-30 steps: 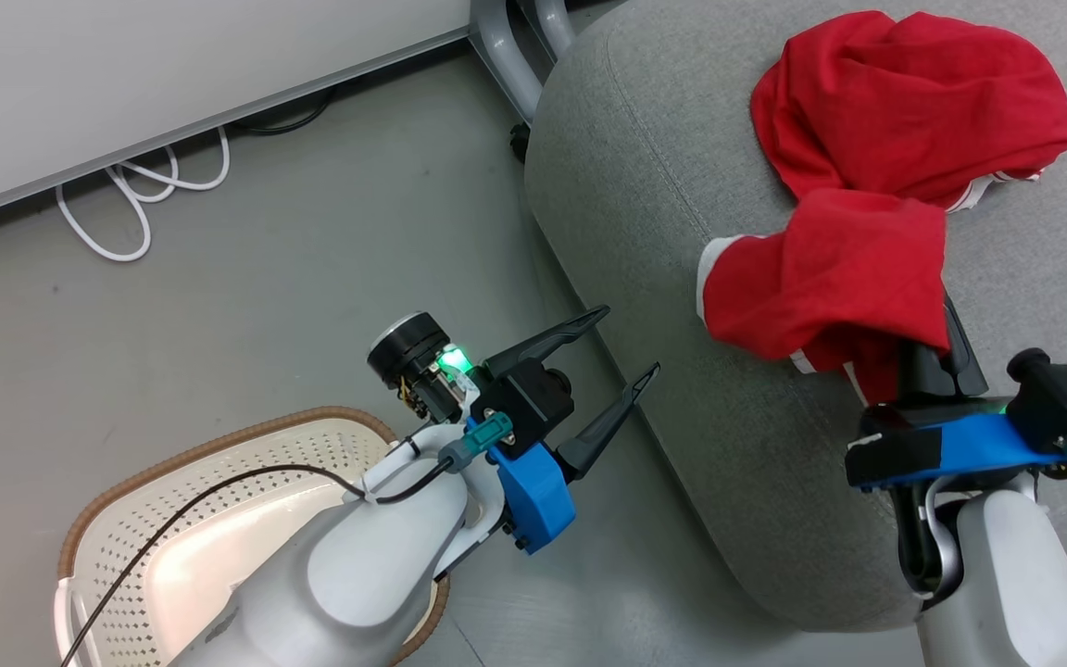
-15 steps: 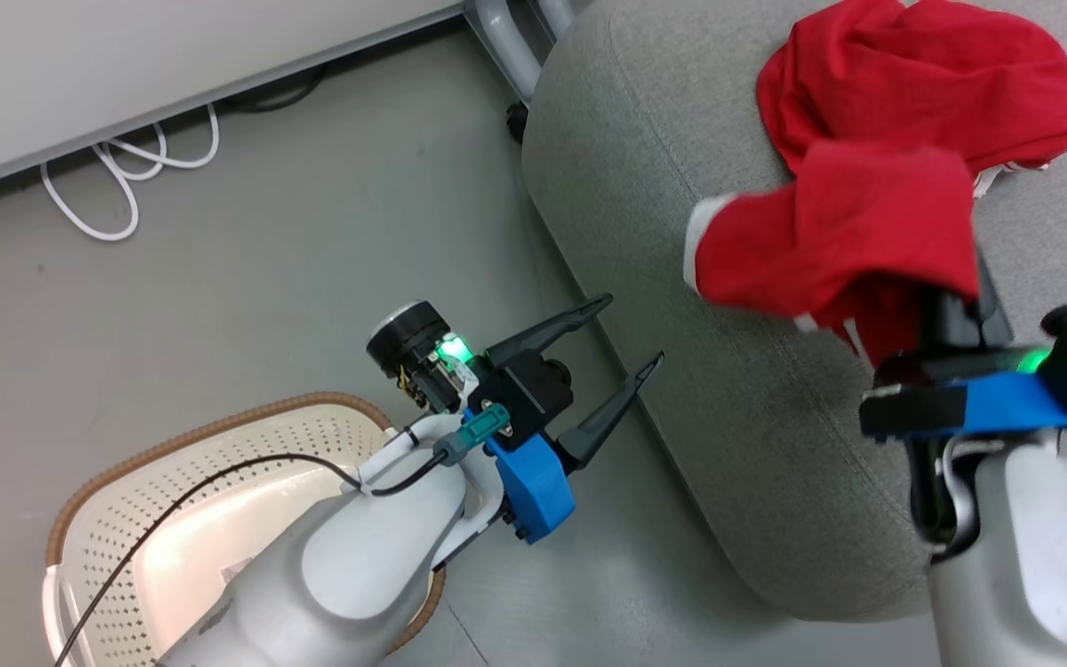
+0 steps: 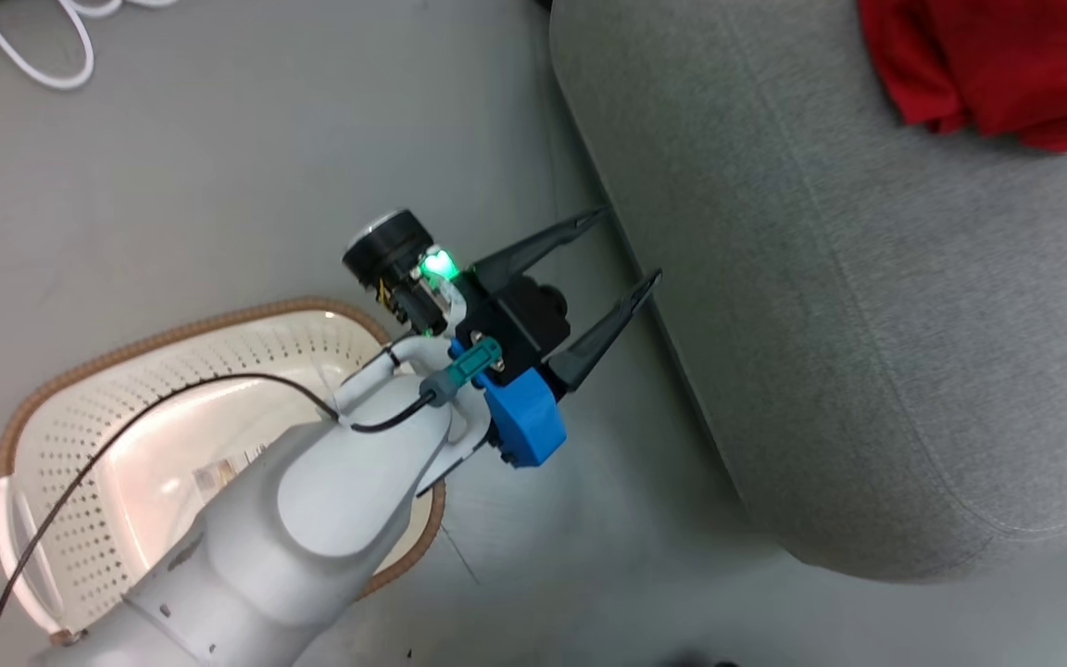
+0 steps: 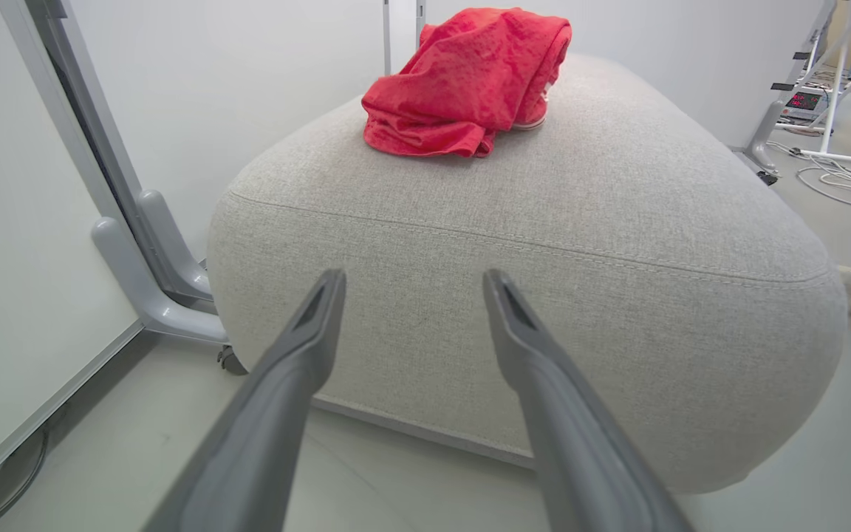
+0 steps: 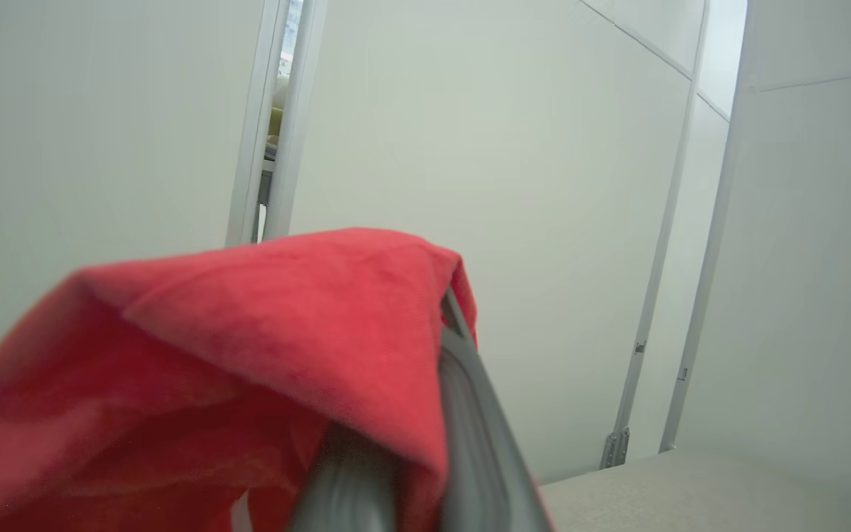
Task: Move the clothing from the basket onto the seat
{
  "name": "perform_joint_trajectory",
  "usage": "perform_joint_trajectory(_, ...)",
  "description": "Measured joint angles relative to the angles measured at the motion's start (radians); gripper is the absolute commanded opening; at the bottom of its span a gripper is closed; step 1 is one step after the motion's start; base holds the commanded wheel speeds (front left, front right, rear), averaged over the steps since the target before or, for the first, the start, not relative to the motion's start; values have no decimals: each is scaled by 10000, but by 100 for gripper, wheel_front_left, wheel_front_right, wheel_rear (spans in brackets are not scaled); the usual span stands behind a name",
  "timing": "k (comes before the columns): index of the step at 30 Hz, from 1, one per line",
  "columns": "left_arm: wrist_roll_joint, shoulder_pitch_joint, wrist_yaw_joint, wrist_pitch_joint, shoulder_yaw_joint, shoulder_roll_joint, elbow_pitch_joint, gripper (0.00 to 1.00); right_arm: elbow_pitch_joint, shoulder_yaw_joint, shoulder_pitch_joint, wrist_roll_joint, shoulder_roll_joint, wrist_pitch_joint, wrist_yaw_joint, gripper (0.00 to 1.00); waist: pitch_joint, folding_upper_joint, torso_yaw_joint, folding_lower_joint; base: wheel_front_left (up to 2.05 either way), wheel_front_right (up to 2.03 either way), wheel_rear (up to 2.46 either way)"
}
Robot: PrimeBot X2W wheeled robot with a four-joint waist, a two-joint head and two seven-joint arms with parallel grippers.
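Clothing (image 4: 462, 81) partly heaped on seat (image 4: 580, 222); rest clamped in right gripper (image 5: 414, 414), draped over fingers (image 5: 470, 428). Left gripper (image 3: 629, 244) spread, empty, between basket (image 3: 182, 324) and seat. Risk: cloth snagging finger on release, dragged off seat.

The grey seat (image 3: 867, 306) is sitting on the floor (image 3: 219, 185), and red clothing (image 4: 462, 81) is lying on its far end. The basket (image 3: 70, 417) is standing left of it.

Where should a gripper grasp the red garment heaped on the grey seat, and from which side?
Pinch the raised ridge of the red garment, coming from above: it lies bunched on the seat, and its lower edges lie flat against the upholstery.
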Motion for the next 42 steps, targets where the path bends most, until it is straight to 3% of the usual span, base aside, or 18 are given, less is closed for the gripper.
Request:
perform_joint_trajectory(7,167,-783,33,0,84,77,-190,100,1060,-1484,-1207,221,-1691,-2,-2,0,1206,0,254,0,0,0,0)
perform_joint_trajectory(11,259,-1103,36,2,84,165,-316,100,1918,-1894,-1432,290,-2215,-4,0,0,1827,0,378,1,0,0,0)
perform_joint_trajectory(19,288,-1361,82,2,46,184,-430,100,3636,-1954,-1156,-17,-2075,0,0,0,2471,0,636,1,0,0,0)
perform_joint_trajectory(29,244,-1492,224,2,138,186,-520,100,4357,-1889,-583,-151,-1737,-2,0,1,2509,0,877,0,0,0,0)
perform_joint_trajectory(31,238,-1480,245,0,148,180,-533,100,4243,-1960,-461,-140,-1708,-2,0,100,2428,0,893,0,0,0,0)
perform_joint_trajectory(42,15,-643,456,0,617,105,-955,100,2928,-1699,1826,-188,-1294,-2,0,100,1209,0,902,-1,0,0,0)
